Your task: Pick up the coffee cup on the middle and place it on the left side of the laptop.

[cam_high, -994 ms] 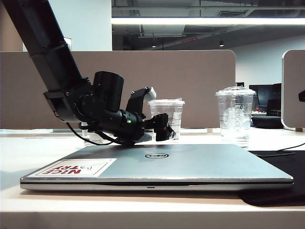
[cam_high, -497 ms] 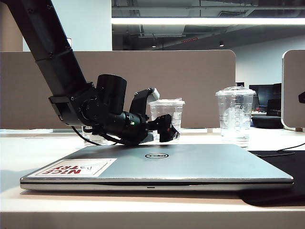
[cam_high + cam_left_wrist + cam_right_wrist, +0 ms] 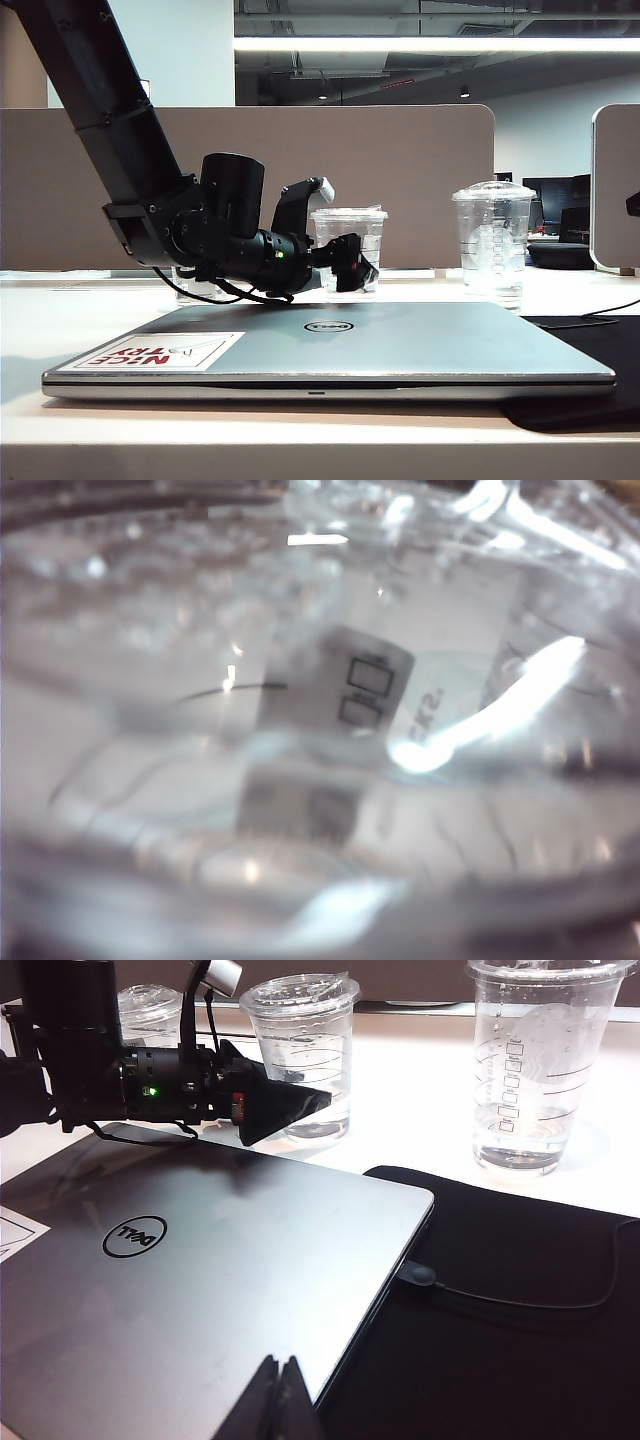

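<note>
The coffee cup, clear with a flat lid and dark lines, stands upright on the table behind the laptop. My left gripper reaches level over the laptop's back edge and is open. In the right wrist view one dark finger lies across the near side of the cup. The cup's wall and white label fill the blurred left wrist view; the fingers do not show there. My right gripper is shut and is held off to the right of the laptop.
A taller dome-lidded clear cup stands to the right of the coffee cup. A smaller clear cup sits behind the left arm. A black mat with a cable lies right of the laptop. A beige partition closes the back.
The left gripper has moved right toward the coffee cup and tipped up to nearly level. Its finger now overlaps the cup. The cups and laptop have not moved.
</note>
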Available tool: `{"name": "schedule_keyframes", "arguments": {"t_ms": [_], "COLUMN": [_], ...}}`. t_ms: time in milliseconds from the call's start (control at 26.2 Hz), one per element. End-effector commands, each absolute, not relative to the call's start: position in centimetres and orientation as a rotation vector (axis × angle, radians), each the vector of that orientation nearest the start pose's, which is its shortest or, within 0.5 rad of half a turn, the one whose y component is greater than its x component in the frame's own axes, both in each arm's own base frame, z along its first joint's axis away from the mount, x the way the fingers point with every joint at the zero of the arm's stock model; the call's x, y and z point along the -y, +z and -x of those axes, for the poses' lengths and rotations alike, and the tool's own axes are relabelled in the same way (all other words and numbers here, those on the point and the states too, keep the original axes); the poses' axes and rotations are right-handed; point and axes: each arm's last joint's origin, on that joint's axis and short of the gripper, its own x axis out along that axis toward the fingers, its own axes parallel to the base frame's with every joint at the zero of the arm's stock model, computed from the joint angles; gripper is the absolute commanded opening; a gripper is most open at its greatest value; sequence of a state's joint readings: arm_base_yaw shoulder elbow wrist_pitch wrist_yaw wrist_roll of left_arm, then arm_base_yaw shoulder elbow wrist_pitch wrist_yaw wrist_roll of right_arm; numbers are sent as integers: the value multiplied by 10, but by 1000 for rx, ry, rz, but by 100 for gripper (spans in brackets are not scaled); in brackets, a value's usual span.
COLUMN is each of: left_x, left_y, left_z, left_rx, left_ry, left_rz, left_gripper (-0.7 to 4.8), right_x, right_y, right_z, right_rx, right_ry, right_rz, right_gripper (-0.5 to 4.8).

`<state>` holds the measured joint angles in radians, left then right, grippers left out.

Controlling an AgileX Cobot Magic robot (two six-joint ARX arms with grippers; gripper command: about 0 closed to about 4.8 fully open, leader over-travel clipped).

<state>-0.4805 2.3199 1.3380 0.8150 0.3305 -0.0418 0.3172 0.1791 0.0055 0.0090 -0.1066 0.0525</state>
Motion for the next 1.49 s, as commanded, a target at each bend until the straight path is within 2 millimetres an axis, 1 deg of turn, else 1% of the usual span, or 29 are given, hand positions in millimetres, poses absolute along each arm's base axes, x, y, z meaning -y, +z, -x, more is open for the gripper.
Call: {"name": "schedule_keyframes", "arguments": {"t_ms": [38,191,382,420,459,611,688,917,1070,1185,1261,1490], "left_x": [237,241,242,242,242,242,242,242,242,240,239,236], "left_y": [112,115,116,116,116,116,117,118,125,135,153,188], "left_z": [-425,-431,-432,-432,-432,-432,-433,-433,-433,-433,-432,-427], "left_rx": [-175,-202,-209,-210,-211,-205,-198,-186,-167,-140,-88,-31], "left_ry": [-833,-834,-836,-836,-836,-836,-836,-837,-838,-836,-838,-840], "left_rz": [55,73,59,60,62,62,63,64,65,67,69,52], "left_gripper": [479,479,479,472,448,396,379,378,371,371,371,371], "right_x": [-37,-37,-37,-37,-37,-37,-37,-37,-37,-37,-37,-37], "right_y": [152,152,152,152,152,152,152,152,152,152,152,152], "right_z": [-101,-101,-101,-101,-101,-101,-101,-101,-101,-101,-101,-101], "right_rx": [-162,-162,-162,-162,-162,-162,-162,-162,-162,-161,-161,-161], "right_ry": [421,421,421,420,421,420,421,421,421,421,421,421], "right_rz": [-35,-35,-35,-35,-35,-35,-35,-35,-35,-35,-35,-35], "right_gripper": [-5,-5,-5,-5,-5,-5,-5,-5,-5,-5,-5,-5]}}
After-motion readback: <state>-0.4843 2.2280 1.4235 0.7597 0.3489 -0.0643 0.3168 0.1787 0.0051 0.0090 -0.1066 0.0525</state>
